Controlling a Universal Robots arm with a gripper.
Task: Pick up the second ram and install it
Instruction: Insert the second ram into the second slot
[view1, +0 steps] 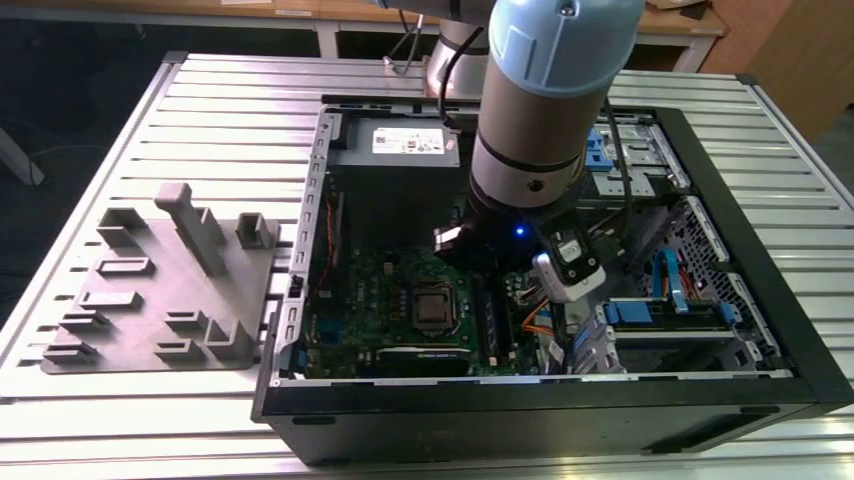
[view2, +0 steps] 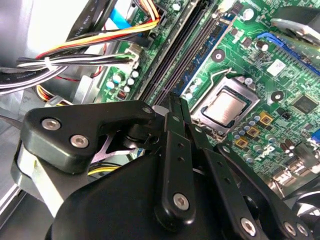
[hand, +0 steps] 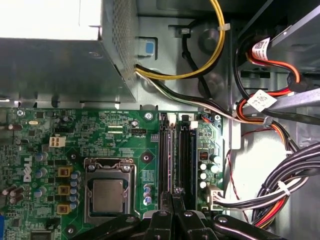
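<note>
Fingers (view2: 172, 145) closed over memory slots (hand: 164, 150), both wrist views (exterior view: arm (view1: 541, 100))

Table (view1: 200, 100): slatted metal top, its ribs running across
Exterior view's left: grey plastic block (view1: 160, 290) with raised holders, lying flat on the slats
Exterior view's right: black computer case (view1: 534, 420), open side up, just beside the block
</note>
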